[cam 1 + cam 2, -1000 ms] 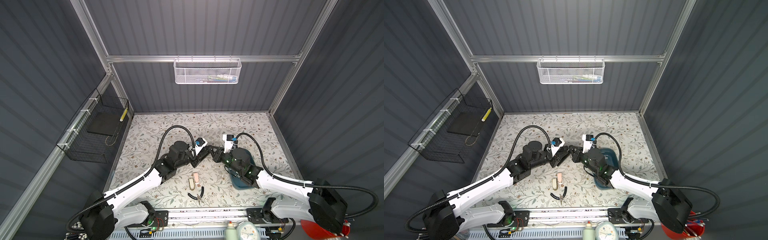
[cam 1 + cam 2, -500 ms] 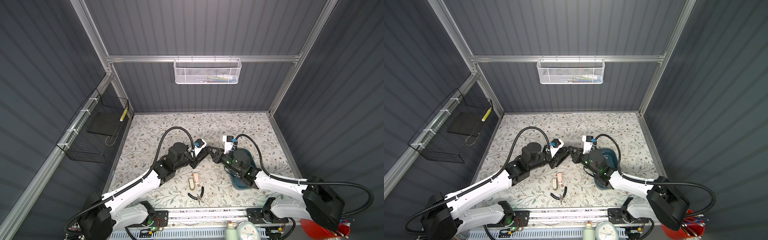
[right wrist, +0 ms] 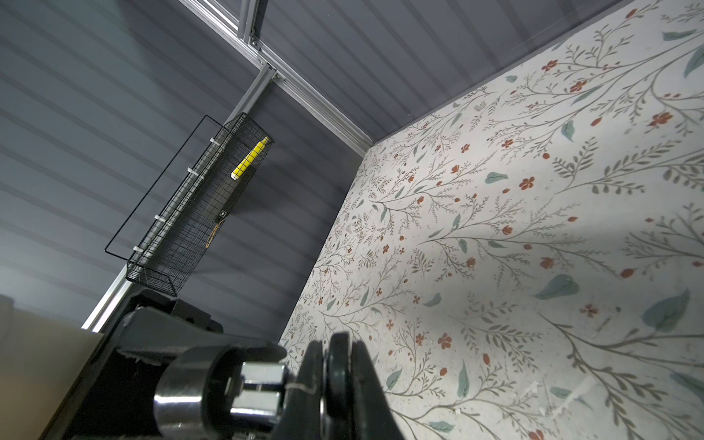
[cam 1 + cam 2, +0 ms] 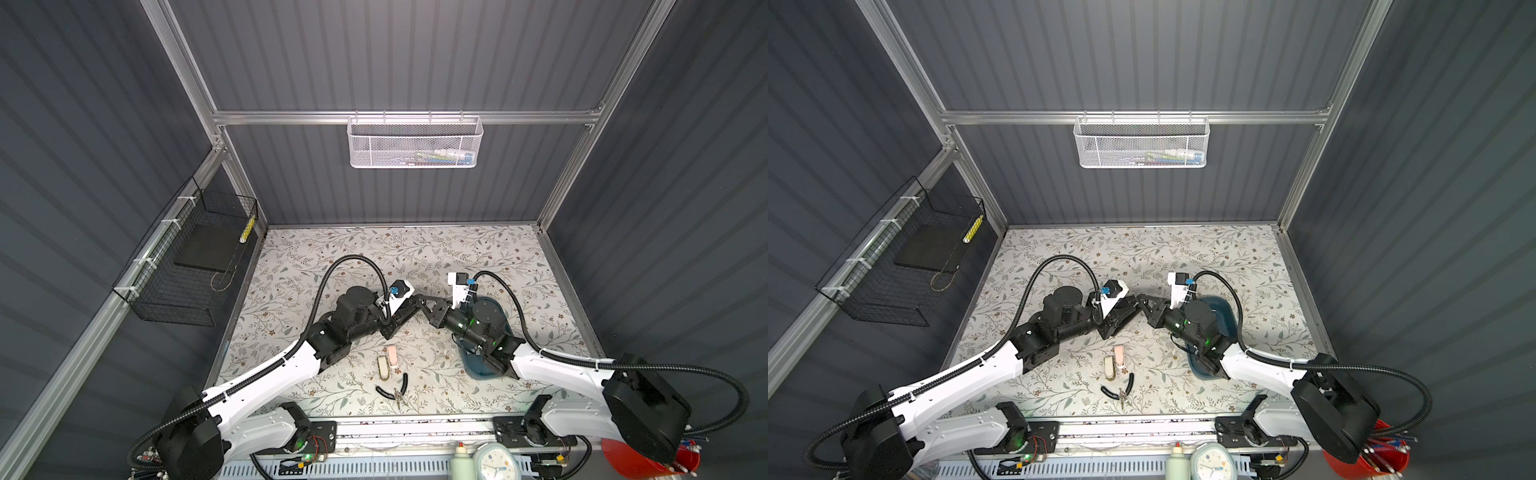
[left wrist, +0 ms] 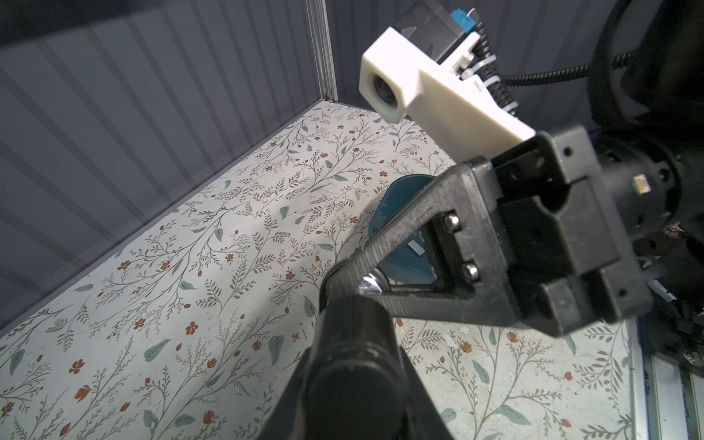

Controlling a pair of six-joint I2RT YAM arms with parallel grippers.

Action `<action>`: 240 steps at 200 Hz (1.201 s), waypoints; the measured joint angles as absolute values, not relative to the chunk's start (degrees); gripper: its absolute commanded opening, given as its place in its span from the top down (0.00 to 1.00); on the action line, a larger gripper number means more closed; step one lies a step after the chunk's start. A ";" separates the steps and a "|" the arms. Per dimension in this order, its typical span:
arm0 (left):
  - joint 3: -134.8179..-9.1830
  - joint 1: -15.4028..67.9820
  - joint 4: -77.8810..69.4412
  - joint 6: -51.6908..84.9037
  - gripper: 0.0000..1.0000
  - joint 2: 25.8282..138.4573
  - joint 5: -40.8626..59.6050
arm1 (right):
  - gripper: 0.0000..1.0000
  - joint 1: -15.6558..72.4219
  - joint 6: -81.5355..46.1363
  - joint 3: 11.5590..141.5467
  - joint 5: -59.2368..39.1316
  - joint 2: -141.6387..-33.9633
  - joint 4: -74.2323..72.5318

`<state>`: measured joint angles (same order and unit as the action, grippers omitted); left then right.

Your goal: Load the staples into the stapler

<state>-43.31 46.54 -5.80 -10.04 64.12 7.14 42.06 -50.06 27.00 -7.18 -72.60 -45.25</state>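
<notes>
Two arms meet over the middle of the worktop.
The left hand and the right hand come tip to tip above the centre, with the stapler in the left one. A dish lies under the right arm. Towards the front, two small blocks lie side by side, with pliers just before them. A wire basket hangs on the left wall and a mesh basket on the back wall.
</notes>
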 measured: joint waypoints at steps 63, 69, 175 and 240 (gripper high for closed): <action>-42.22 45.63 -6.22 -10.26 1.00 60.27 8.58 | 1.00 36.03 -54.74 25.85 -3.49 -73.60 -43.29; -42.22 45.63 -6.22 -10.28 1.00 60.27 8.58 | 1.00 36.03 -54.70 25.82 -3.60 -73.60 -43.44; -60.14 46.13 7.81 -13.43 1.00 67.51 6.48 | 0.18 33.56 -40.58 24.45 5.19 -55.29 -33.54; -83.48 45.36 29.85 -33.43 1.00 80.05 8.36 | 0.13 33.56 -25.10 11.62 -0.67 -47.79 -48.88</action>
<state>-83.48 45.36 29.85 -33.43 80.05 8.36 33.56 -25.10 11.62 -0.67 -47.79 -48.88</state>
